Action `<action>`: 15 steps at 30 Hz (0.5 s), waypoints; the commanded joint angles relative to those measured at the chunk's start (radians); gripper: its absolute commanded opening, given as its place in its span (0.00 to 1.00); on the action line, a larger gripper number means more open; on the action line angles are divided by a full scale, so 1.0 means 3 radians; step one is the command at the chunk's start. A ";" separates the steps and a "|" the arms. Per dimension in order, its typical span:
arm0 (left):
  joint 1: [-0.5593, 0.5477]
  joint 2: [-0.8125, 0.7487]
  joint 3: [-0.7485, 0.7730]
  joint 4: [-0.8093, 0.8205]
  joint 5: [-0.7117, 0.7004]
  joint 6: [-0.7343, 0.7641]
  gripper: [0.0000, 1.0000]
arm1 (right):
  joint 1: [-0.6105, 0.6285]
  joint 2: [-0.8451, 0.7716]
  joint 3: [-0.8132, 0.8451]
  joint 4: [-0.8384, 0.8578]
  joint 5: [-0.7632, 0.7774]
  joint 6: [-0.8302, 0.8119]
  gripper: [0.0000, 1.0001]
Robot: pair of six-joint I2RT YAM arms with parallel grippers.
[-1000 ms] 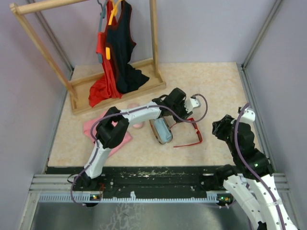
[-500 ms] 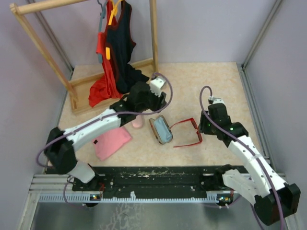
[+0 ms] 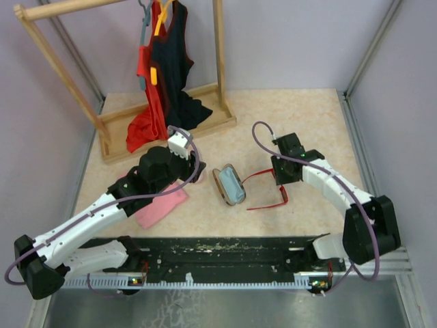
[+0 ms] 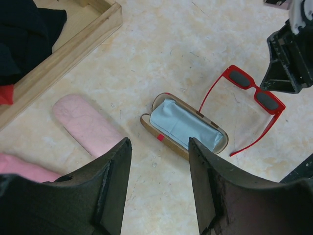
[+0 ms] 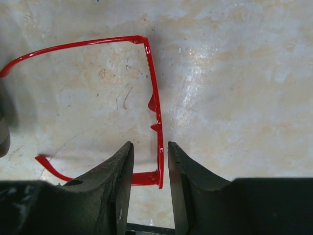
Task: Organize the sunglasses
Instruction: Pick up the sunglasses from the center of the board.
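The red sunglasses lie unfolded on the table, right of the open brown case. They also show in the left wrist view. My right gripper is low over them. In the right wrist view its fingers stand open on either side of the red front frame, near one corner, with a small gap on each side. My left gripper is open and empty, above the table left of the case. The orange-yellow pair is out of view.
The brown case has a light blue cloth in it. A pink case lies left of it, and a pink flat item is nearer the front. A wooden clothes rack with red and black garments stands at the back left.
My right gripper has come in from the right and lowered over the red sunglasses. My left arm has drawn back to the left, away from the brown case.
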 commanded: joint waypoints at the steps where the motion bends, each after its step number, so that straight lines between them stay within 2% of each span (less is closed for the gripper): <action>1: -0.0010 -0.0078 0.0011 -0.0065 -0.0073 -0.0068 0.57 | -0.0022 0.0209 0.0212 0.0171 0.0003 -0.0326 0.35; 9: -0.0011 -0.0080 -0.0004 -0.0040 0.0008 -0.0086 0.57 | -0.0022 0.0463 0.0254 0.0287 0.0073 -0.0441 0.33; 15: -0.0009 -0.0080 -0.0015 -0.0029 0.0014 -0.0098 0.57 | -0.0022 0.0606 0.0298 0.0231 0.0103 -0.0441 0.27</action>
